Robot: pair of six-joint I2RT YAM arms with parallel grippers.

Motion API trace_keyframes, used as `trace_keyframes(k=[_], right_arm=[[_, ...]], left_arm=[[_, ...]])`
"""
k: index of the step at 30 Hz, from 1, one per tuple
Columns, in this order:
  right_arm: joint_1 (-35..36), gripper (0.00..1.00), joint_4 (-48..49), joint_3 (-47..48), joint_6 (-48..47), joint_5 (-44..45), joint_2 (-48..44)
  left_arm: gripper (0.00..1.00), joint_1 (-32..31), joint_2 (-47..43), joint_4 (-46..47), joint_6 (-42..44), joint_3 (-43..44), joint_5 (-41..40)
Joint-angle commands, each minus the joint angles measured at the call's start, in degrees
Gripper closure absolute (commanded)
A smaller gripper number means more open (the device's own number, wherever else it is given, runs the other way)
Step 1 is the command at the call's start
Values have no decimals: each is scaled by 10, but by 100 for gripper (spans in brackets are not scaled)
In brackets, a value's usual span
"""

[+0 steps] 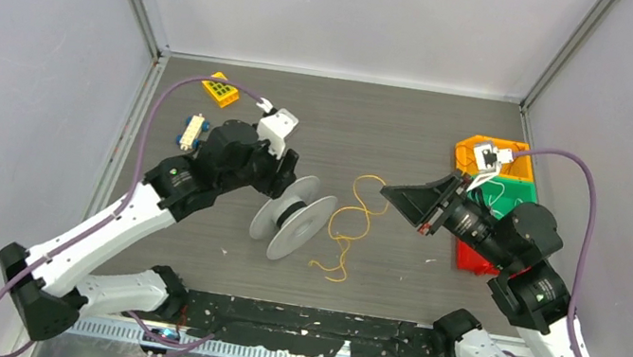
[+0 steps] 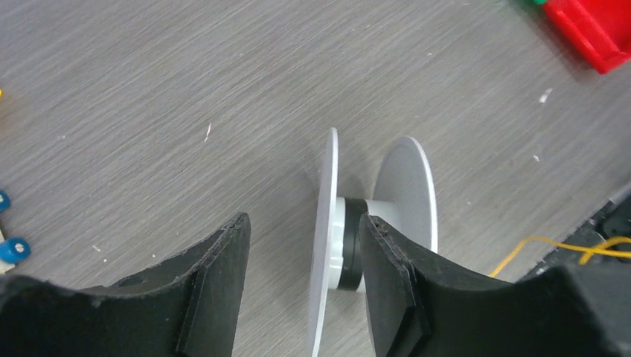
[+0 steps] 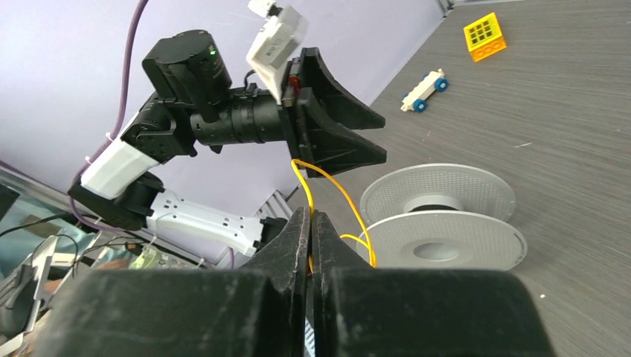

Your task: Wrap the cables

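Where lilac walls (image 1: 358, 13) enclose, woodgrain table (image 1: 379, 121), cable (image 3: 303, 184)

You have bright, even light with soft shadows on the worktop (image 1: 398, 124); both wrist views blur the near jaws.

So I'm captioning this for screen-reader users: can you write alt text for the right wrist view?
The right gripper, closed, pinches a thin yellow wire that loops upward ahead of the camera. Beyond it a white spool sits on the grey table, with the open left gripper at its far side; a toy car and a yellow block lie further back.
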Motion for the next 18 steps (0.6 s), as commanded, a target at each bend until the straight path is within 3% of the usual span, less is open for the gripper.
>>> trace_keyframes(k=[1, 9, 14, 18], right_arm=[[4, 95, 71, 14, 44, -43, 23], [10, 94, 137, 22, 97, -20, 51], [15, 95, 200, -8, 128, 13, 59], [20, 95, 231, -26, 141, 32, 68]], left_arm=[[42, 12, -68, -21, 29, 34, 110], [37, 12, -133, 34, 3, 19, 387], [33, 10, -132, 105, -47, -48, 421], [33, 6, -117, 123, -62, -70, 389]])
